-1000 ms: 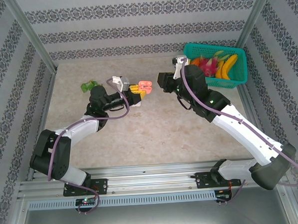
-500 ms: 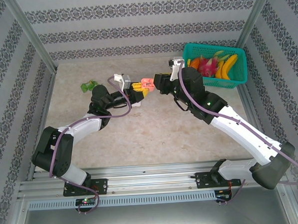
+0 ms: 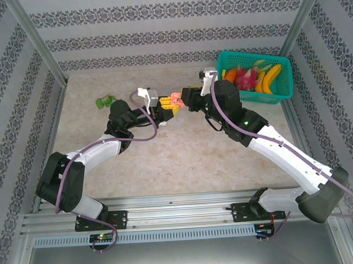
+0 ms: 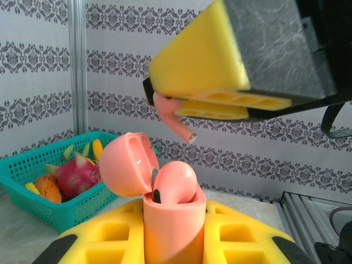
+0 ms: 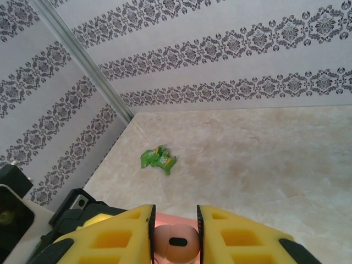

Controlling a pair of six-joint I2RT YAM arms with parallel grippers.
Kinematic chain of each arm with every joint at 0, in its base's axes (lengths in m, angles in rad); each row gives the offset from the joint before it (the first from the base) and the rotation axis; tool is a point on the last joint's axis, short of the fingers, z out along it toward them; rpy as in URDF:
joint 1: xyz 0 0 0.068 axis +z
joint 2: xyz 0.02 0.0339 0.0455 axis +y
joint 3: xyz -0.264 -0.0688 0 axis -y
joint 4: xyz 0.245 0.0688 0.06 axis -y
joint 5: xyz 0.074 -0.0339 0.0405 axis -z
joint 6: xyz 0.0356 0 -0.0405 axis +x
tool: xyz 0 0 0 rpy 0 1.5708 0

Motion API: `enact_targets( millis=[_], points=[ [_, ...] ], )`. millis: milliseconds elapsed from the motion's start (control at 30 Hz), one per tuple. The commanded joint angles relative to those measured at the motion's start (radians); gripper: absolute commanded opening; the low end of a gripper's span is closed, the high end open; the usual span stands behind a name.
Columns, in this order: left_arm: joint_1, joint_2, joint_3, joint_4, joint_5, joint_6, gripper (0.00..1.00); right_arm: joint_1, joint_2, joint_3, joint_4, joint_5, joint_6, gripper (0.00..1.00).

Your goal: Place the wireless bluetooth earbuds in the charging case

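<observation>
Pink earbud over the open case.
The right gripper pinches the earbud between its fingers; the left gripper has its fingers clamped on the case just below.

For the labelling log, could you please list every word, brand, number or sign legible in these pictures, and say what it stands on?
None can be read.
The green packet carries small marks, too blurred to read.
The pink case and the pink earbud show no print.
</observation>
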Motion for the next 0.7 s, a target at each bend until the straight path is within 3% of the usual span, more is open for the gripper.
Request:
enact_targets(
  millis=[0,667],
  points=[
    [-0.013,-0.041,0.035,-0.006,0.014,0.038,0.00,0.015,-0.023,-0.025,0.031,-0.001,-0.016,0.26],
    [-0.024,-0.047,0.048,-0.025,0.020,0.043,0.00,0.013,-0.017,-0.041,0.040,0.013,-0.016,0.25]
  ],
)
